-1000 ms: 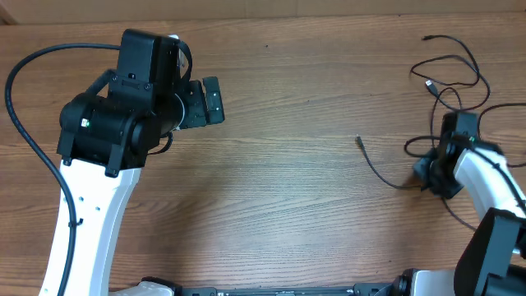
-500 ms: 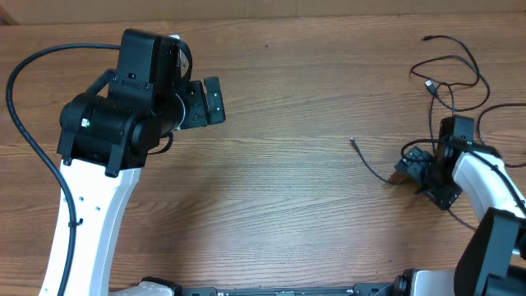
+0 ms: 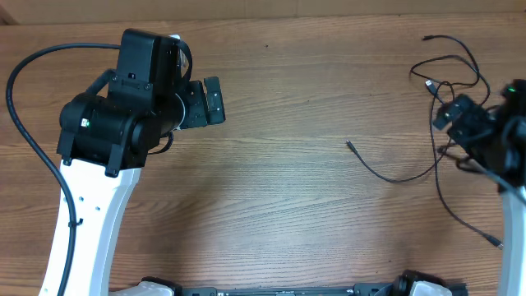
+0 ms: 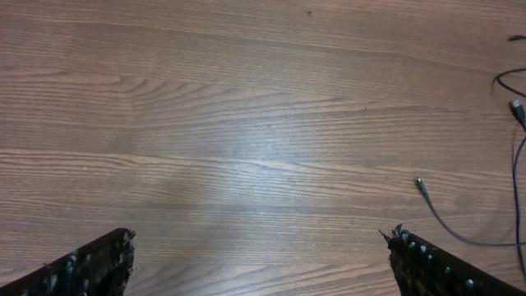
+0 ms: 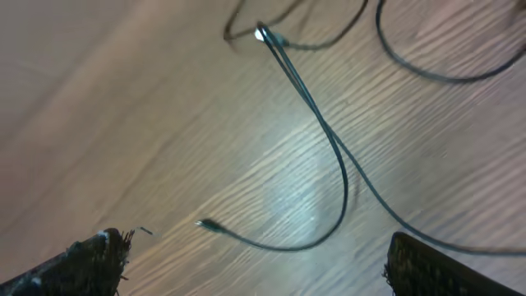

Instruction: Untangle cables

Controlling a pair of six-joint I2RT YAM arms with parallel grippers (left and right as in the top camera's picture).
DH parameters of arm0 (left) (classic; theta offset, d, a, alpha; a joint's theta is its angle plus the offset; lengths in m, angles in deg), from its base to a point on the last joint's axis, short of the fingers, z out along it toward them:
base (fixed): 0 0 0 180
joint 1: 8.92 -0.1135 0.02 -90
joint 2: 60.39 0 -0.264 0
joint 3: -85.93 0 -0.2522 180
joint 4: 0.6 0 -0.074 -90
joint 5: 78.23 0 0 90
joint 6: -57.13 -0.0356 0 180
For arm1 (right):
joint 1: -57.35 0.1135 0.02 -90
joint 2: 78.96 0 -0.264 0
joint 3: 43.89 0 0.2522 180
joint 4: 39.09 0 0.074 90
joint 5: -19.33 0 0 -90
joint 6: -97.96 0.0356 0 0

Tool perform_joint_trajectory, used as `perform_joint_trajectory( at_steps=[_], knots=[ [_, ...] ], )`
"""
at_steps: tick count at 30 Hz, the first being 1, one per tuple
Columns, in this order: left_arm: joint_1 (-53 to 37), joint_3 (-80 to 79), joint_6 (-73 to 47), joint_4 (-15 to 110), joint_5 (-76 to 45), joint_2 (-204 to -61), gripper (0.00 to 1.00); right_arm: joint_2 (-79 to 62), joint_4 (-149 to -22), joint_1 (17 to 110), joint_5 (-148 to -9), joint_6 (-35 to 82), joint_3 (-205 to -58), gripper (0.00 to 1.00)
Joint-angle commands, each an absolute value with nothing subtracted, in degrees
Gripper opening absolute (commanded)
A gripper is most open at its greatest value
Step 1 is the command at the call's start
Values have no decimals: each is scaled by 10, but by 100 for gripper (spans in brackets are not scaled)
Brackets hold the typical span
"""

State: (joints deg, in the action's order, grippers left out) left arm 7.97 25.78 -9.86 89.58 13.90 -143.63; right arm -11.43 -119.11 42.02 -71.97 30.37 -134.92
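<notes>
Cables sprawl loose by the table's right edge, far corner. Left pincer gapes wide and empty over bare wood. Right pincer hangs wide above the strands, gripping nothing. One plug end reaches toward the middle.

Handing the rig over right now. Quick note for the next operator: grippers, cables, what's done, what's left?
Left gripper: open, empty, over bare wooden table, away from the cables.
Right gripper: open, empty, raised above the cords at the table's right side.
Cables: thin black flexible cables lie looped and crossing near the far right corner. One black strand with a small plug end reaches toward the middle. Another trailing strand runs to the near right edge.
Done: one strand lies partly apart.
Left: the far-right loops overlap and need separating.
</notes>
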Motion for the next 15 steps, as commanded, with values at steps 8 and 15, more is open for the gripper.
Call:
perform_joint_trajectory(
  at_steps=[8,15],
  knots=[
    [84,255,-123,912,144,-1413,100,-296,-1304,420,-748,233,-1388,100],
    [84,255,-123,918,156,-1331,100,-428,-1299,420,-864,143,-1388,100]
  ],
)
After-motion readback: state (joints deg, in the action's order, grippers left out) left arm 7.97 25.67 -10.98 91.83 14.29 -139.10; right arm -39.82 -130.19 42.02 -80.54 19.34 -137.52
